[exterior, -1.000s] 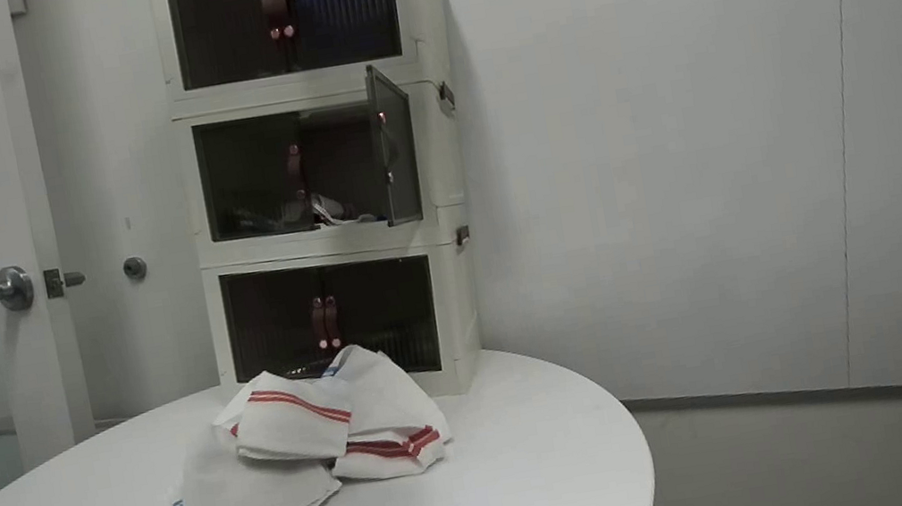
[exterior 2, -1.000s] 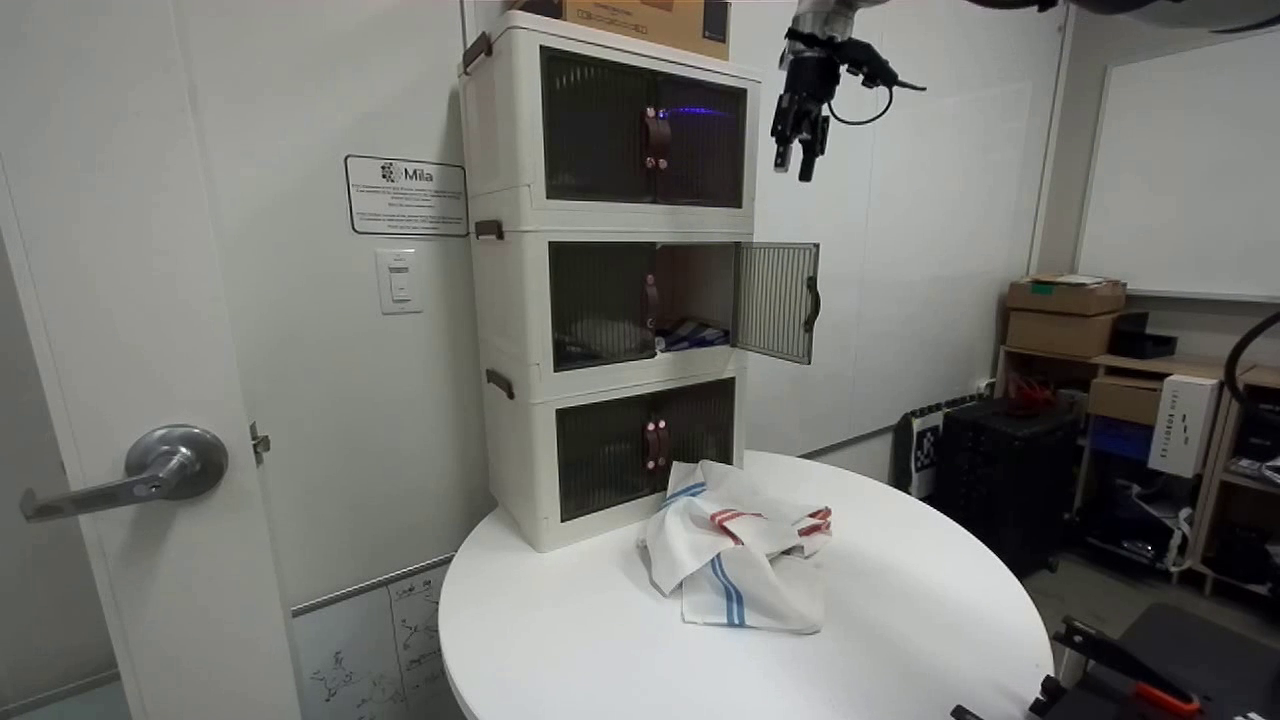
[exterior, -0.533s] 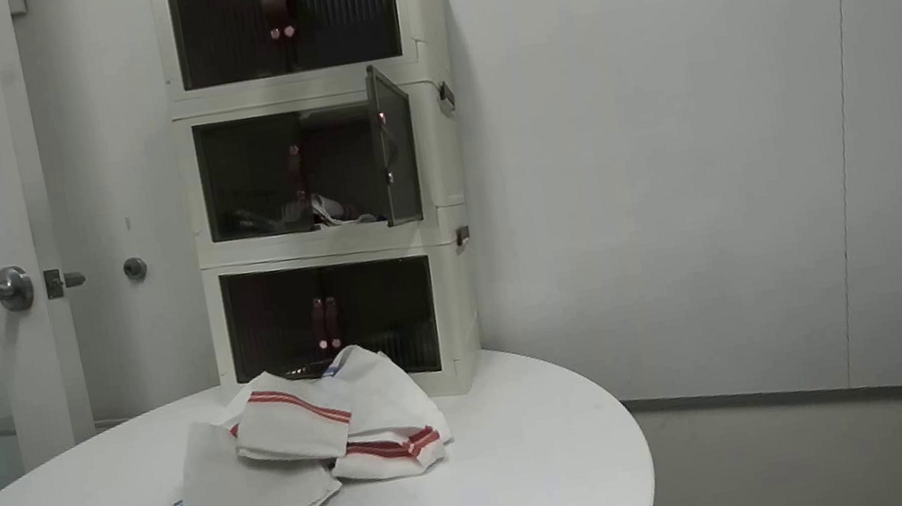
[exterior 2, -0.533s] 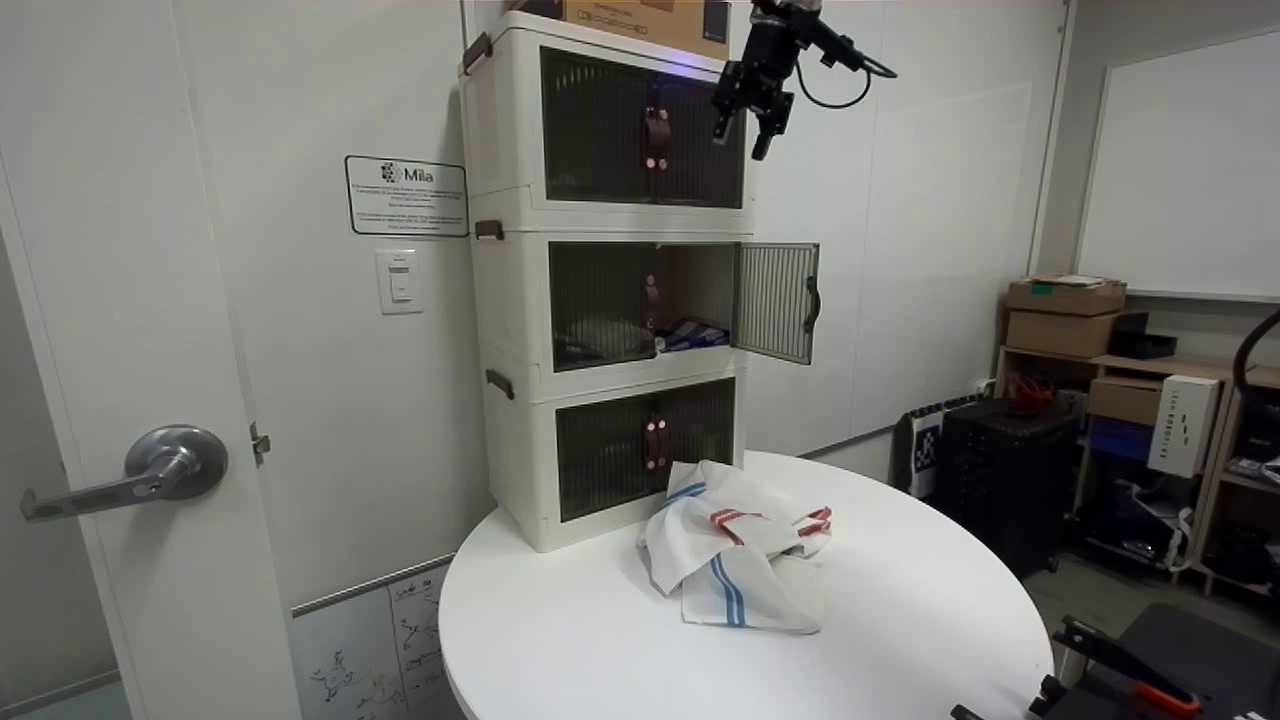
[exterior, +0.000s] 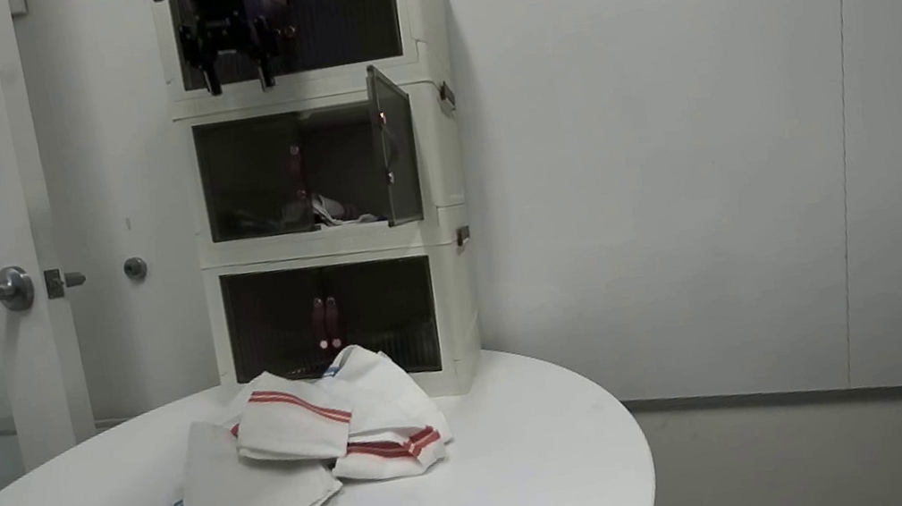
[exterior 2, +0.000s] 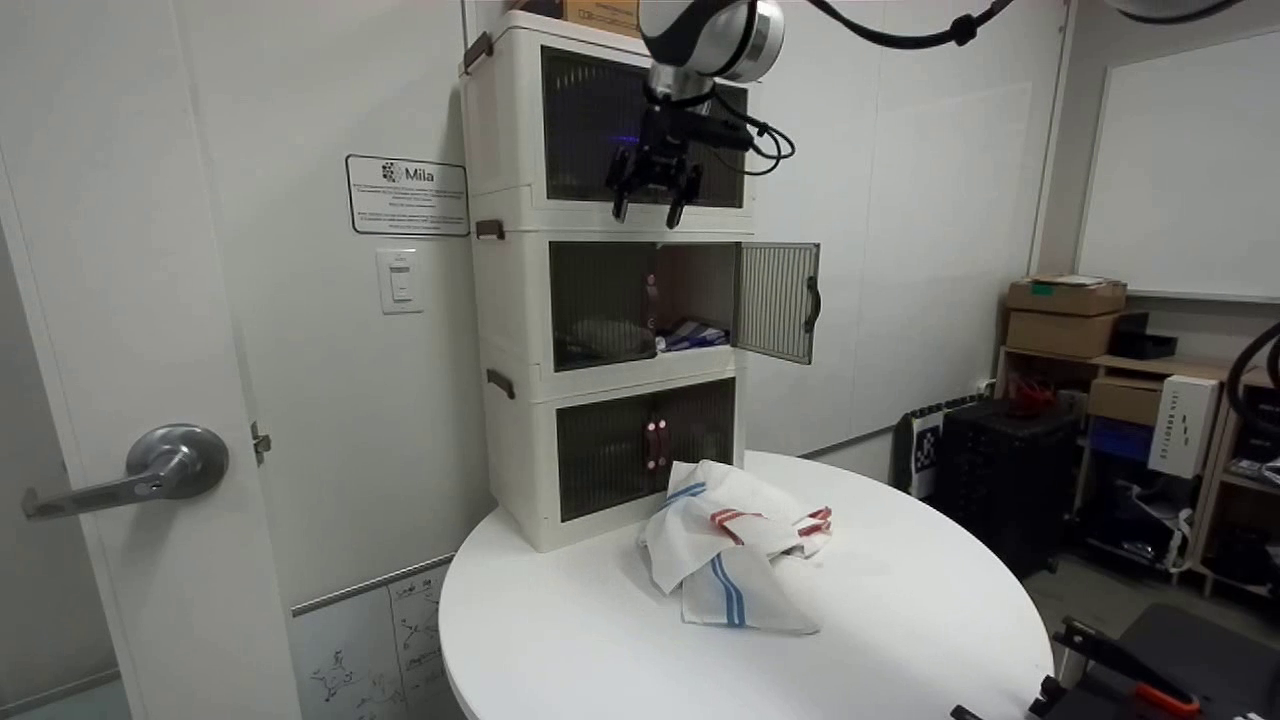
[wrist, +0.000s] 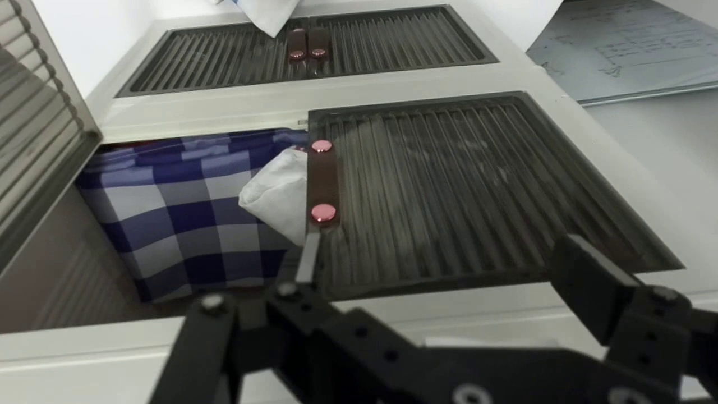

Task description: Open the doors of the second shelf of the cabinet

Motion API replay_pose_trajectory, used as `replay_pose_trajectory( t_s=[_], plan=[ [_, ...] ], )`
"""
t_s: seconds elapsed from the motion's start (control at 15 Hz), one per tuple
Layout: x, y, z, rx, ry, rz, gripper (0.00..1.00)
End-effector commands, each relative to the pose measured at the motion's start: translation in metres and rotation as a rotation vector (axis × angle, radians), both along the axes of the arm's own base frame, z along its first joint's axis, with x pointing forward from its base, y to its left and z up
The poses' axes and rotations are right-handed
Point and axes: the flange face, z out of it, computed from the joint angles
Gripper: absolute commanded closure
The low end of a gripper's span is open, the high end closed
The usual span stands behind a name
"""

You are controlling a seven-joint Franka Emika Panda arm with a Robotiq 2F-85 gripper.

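My black two-fingered tool (exterior 2: 647,218) is spread, gripping nothing; I'd hook the closed smoky ribbed see-through door (wrist: 449,191) by its brown pink-studded strap handle (wrist: 323,179), pulling slowly outward.

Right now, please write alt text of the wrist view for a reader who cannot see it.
One middle door of the cabinet stands open, showing a blue checked cloth; the other door is shut. The open claw is in the foreground, holding nothing.
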Motion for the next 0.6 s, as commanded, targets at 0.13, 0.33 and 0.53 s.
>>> replay_pose_trajectory(
  t_s=[0.13,0.33,0.53],
  plan=[
    [0.008,0.041,-0.043,-0.190,-0.050,-0.148,0.00],
    [0.010,0.049,-0.059,-0.317,-0.113,-0.235,0.00],
    [0.007,0.052,-0.074,-0.401,-0.136,-0.310,0.00]
  ],
)
